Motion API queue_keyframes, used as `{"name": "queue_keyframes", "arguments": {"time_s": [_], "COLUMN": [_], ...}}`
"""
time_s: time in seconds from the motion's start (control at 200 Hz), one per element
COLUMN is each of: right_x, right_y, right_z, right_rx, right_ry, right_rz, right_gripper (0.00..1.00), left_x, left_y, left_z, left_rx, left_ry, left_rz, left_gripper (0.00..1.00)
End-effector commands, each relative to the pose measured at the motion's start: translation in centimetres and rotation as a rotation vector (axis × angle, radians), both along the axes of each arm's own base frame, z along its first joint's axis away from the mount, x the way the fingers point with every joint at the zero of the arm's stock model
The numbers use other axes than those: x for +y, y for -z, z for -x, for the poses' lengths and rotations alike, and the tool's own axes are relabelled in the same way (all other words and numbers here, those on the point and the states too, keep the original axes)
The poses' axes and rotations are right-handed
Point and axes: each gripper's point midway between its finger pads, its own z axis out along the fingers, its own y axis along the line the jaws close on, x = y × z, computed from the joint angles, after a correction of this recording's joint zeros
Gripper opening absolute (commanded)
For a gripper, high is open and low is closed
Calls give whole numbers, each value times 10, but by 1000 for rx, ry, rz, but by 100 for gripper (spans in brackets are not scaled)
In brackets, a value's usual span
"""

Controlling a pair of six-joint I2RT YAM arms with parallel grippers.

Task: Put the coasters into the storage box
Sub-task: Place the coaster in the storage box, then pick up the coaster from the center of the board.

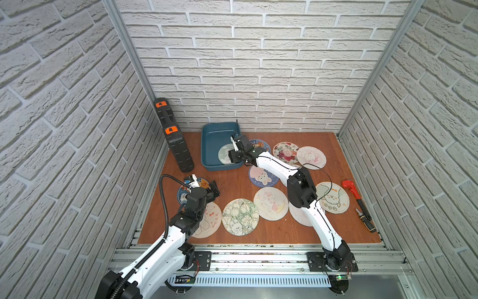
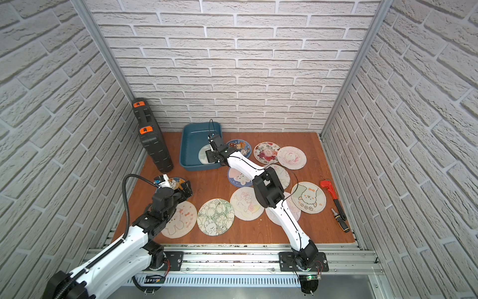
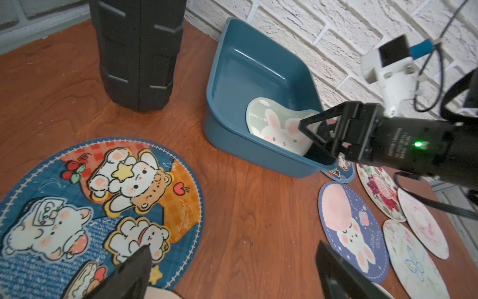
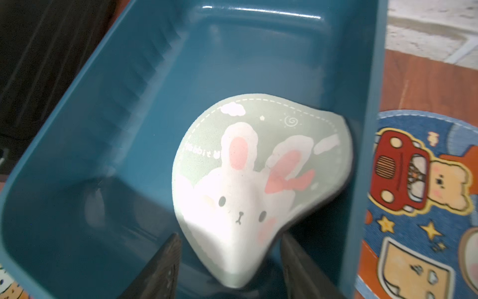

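The storage box (image 4: 155, 64) is shiny teal plastic, smooth enough to throw highlights along its rim. The coaster (image 4: 245, 181) inside it looks soft and matt, kind of a fabric-topped mat, floppy enough to curl up against the box side. The tabletop (image 3: 245, 220) is reddish wood with visible grain, a bit scuffed, low sheen. The black case (image 3: 139, 51) is matt ribbed plastic. The brick walls (image 1: 258, 64) have a rough white texture. The frame rails (image 1: 258, 259) are bare silvery metal. The right arm shell (image 1: 274, 160) is smooth white plastic.
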Motion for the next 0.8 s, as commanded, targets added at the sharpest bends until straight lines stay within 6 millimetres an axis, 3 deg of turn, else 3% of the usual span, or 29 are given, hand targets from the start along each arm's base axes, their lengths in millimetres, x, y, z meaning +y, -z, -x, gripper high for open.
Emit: {"name": "queue_keyframes", "arguments": {"time_s": [0.0,0.175,0.355,0.49,0.52,0.535,0.795], "right_x": [-3,-15,-23,-29,-30,-32,-43], "right_y": [-65,-84,-94,-90,-79,-89,-66], "right_z": [-1,15,49,78,84,88,134], "right_rx": [-120,-141,-144,-110,-89,-102,-10], "right_ry": [8,5,-58,-99,-107,-113,-146], "right_rz": [-47,-67,-116,-113,-101,-110,-113], "right_gripper": [63,63,62,61,61,61,59], "left_x": [10,20,32,46,48,49,44], "left_y": [-1,10,22,32,35,36,54], "left_z": [0,0,3,9,10,10,4], "left_rx": [17,88,183,270,293,304,486], "left_ry": [-56,-107,-184,-261,-269,-273,-259], "left_rz": [6,-3,-38,-74,-78,-79,-134], "left_gripper": [98,98,98,98,98,98,97]}}
